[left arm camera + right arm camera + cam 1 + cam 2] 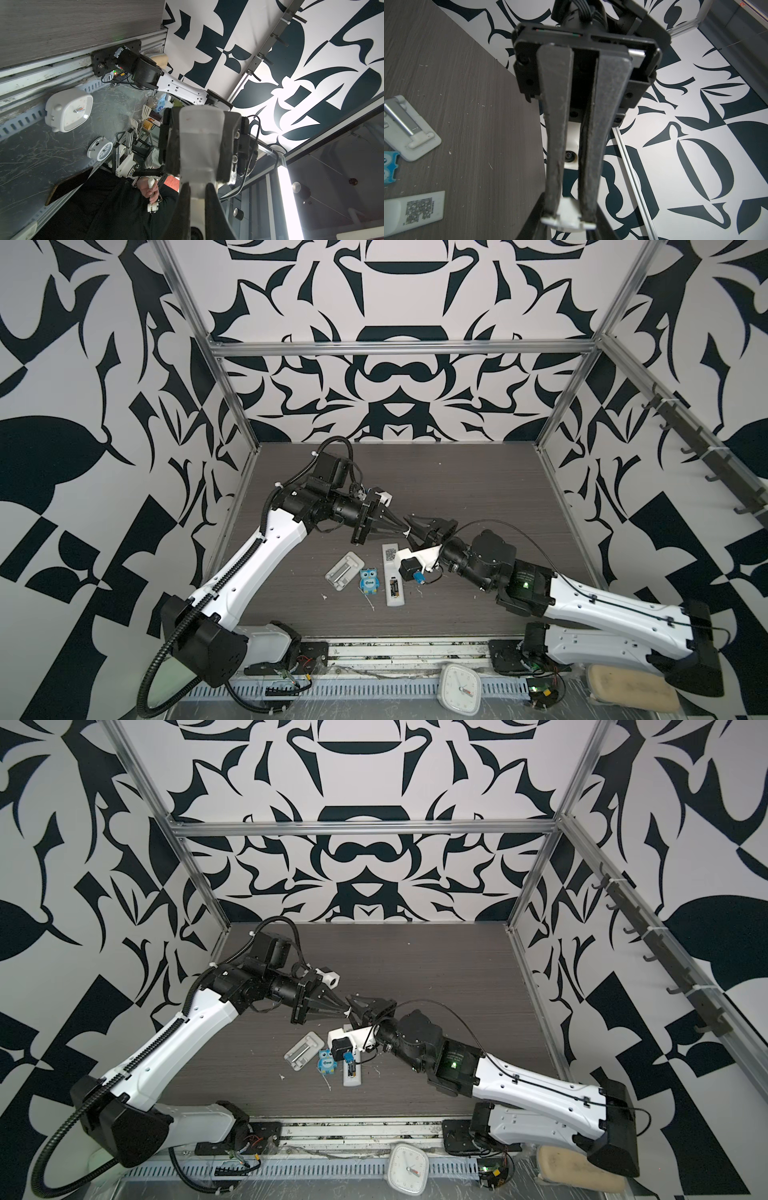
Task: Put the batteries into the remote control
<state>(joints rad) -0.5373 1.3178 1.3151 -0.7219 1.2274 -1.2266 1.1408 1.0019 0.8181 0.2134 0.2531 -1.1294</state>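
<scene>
Just left of the remote control, a grey-white tray and a small blue owl are lying on the table, the owl nearer the remote control. Neither looks part of the job.

The remote control is lying back-up with its bay open. The batteries are sitting inside it, two dark cylinders side by side as far as I can make out. So the loading itself is looking done to me.

Above the remote control's far end, the left tool is pinching one end of the white battery cover. The right tool is facing it head-on, jaws standing either side of the cover's other end. Whether they are pressing on it I cannot tell.

What is remaining, I reckon, is getting that cover back over the bay.
</scene>
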